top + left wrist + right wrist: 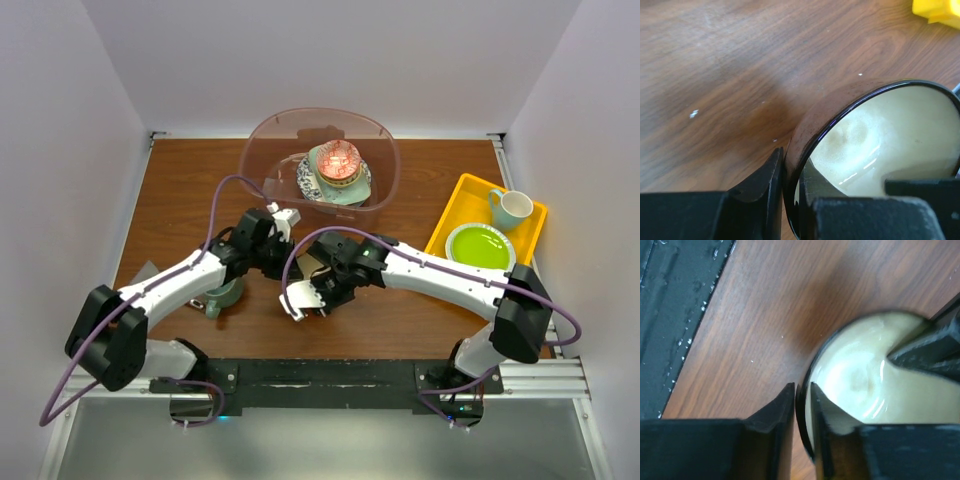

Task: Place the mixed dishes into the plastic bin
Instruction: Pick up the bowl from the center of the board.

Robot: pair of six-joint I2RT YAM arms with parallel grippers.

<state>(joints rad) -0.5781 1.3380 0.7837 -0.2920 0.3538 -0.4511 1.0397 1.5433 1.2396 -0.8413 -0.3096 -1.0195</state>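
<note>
A tan bowl point(890, 135) with a cream inside and a dark rim sits low over the wooden table point(180, 200), between both arms. My left gripper point(792, 160) is shut on its rim, one finger outside the wall and one inside. My right gripper point(802, 390) straddles the opposite rim of the bowl point(865, 375), its jaws slightly apart with thin gaps on both sides. In the top view the bowl point(313, 264) is mostly hidden by the two wrists. The plastic bin point(262, 140) at the back holds a patterned plate, a mint dish and a small bowl. A teal mug point(226, 293) sits under my left arm.
A yellow tray point(462, 195) at the right holds a lime-green plate point(478, 246) and a pale mug point(511, 207). White walls close in the table on three sides. Purple cables loop over both arms.
</note>
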